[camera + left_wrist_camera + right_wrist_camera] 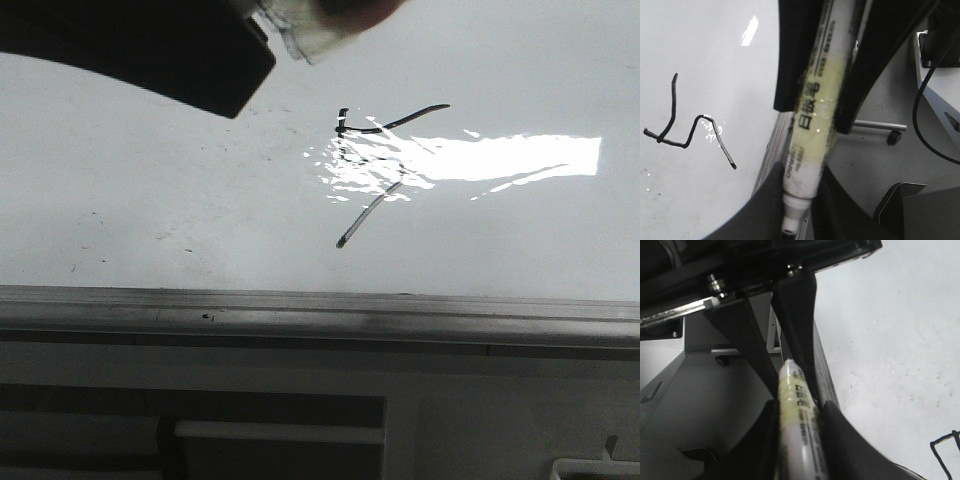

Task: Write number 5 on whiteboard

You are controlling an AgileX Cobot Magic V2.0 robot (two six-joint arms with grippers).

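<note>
Both grippers meet on one whiteboard marker [812, 130]. Left gripper [800, 200] is clenched around the marker's lower barrel near the tip, while the right gripper [790, 385] pinches the same barrel higher up. Beside the marker lies the whiteboard [150, 200], bearing the number 5 [375, 165] in thin black strokes, partly washed out by glare [500, 157], above the grey edge rail [320, 305].

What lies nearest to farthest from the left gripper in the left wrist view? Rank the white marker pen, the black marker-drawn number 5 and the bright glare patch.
1. White marker pen, in the left gripper.
2. Number 5, on the whiteboard.
3. Glare patch, farther along it.
</note>
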